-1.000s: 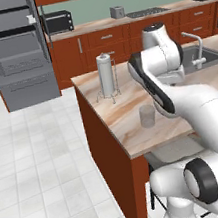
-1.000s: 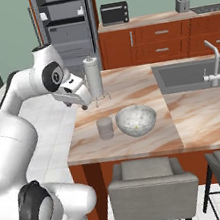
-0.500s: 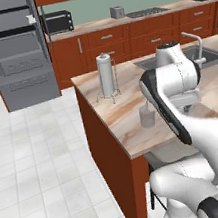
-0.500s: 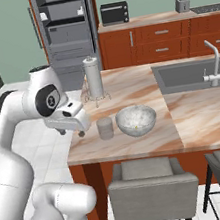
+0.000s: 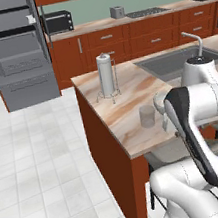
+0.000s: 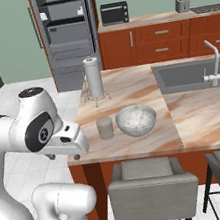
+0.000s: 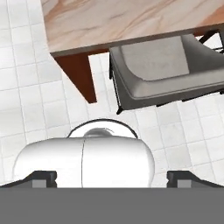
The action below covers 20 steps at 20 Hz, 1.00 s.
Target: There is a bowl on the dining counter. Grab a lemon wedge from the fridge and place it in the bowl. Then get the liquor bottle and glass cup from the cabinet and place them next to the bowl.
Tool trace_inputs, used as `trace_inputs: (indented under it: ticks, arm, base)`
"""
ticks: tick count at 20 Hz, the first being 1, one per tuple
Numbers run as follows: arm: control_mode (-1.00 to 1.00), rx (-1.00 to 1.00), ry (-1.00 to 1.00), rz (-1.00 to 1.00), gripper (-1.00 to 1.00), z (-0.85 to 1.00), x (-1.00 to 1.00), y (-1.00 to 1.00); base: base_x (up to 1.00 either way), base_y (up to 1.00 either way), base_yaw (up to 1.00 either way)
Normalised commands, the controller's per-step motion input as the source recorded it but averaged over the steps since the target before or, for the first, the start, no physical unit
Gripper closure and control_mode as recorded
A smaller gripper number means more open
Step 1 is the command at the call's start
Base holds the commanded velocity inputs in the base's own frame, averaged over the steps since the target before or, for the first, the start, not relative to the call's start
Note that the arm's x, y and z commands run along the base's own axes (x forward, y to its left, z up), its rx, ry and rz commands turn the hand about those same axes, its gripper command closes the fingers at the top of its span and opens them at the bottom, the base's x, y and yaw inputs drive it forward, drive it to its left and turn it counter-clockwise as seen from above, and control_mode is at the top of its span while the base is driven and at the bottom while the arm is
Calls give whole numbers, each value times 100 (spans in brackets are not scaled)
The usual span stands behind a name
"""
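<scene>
The tall grey fridge (image 6: 66, 33) stands open at the far wall, beside red-brown wooden cabinets (image 6: 161, 42) that carry a black microwave (image 6: 114, 13) and a small grey toaster (image 6: 182, 4). In front runs the long marble-patterned dining counter (image 6: 129, 91) with red-brown sides, a grey sink (image 6: 192, 75) sunk into it and a curved silver tap (image 6: 214, 61) at the sink's near edge. Two grey padded chairs (image 6: 153, 188) are tucked under the counter's near side. The white robot arm (image 6: 32, 130) is folded low beside the counter's corner, its hand pointing down at the white tiled floor (image 7: 30, 87); the gripper (image 7: 111, 177) has its two dark tips set far apart, with nothing between them. On the counter a white paper-towel roll on a wire stand (image 6: 93, 79) is upright toward the fridge end. Nearer the chairs sits the round white speckled bowl (image 6: 136, 120) with a small yellow lemon wedge (image 6: 133, 125) inside it, and just beside the bowl, not touching, stands the clear glass cup (image 6: 105, 128), upright
</scene>
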Motion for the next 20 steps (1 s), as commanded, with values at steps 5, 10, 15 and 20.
trace_inputs:
  ticks: [5, 10, 15, 20]
  arm:
    - [-100, 11, -1, 18, -100, 32, -19, 0]
    - [-100, 1, -17, 2, -100, 39, -20, 0]
    - [100, 0, 0, 0, -100, 0, 0, 0]
    - [100, 0, 0, 0, -100, 0, 0, 0]
  base:
    - [0, 0, 0]
    - [0, 0, 0]
    - [-61, 0, -3]
    - [-100, -4, -16]
